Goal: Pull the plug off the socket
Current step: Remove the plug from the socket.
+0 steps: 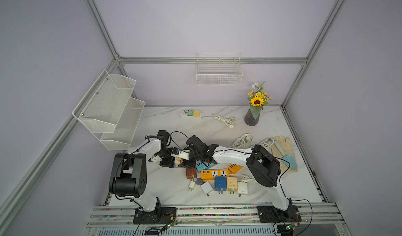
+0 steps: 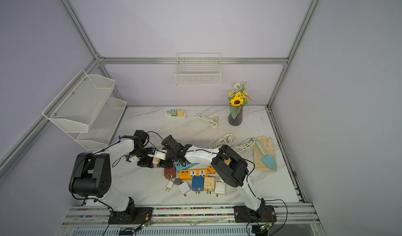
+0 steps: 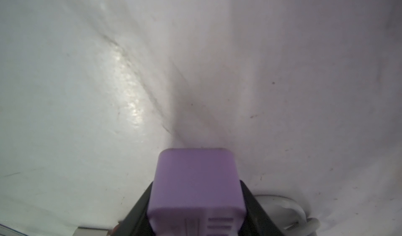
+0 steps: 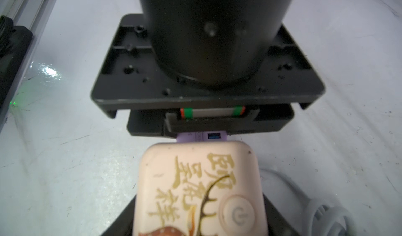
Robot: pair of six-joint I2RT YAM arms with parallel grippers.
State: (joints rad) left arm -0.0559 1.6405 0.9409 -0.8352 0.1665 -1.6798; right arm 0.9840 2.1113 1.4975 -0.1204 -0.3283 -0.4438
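**Cream plug and purple socket gripped while joined, one in each gripper**

The left arm (image 1: 150, 146) rises from its base with the elbow folded high, its white forearm reaching forward and inward and its wrist bent down toward the table. The left gripper (image 1: 166, 161) is clenched on the purple socket (image 3: 196, 187), with a black finger pressed flat against each side. The socket is a smooth, matte cube with rounded corners and USB ports on one face.

The socket meets the underside of the cream plug (image 4: 200, 180), and the two look to be touching. The pictures do not show whether the pins are seated. Together they form one short upright stack, with the plug on top.

The plug is a glossy, rounded block. Its printed face is turned up, showing gold characters, a brown deer and a round power button. The pair sits low over the marble-patterned tabletop (image 1: 195, 132), left of centre.

The right gripper (image 1: 187, 162) grasps the plug by its two sides. The right arm (image 1: 230, 155) stretches leftward from a raised elbow, with its forearm nearly level. A white cable (image 4: 326, 215) coils beside the socket, and an orange power strip (image 1: 214, 173) lies nearer the bases.
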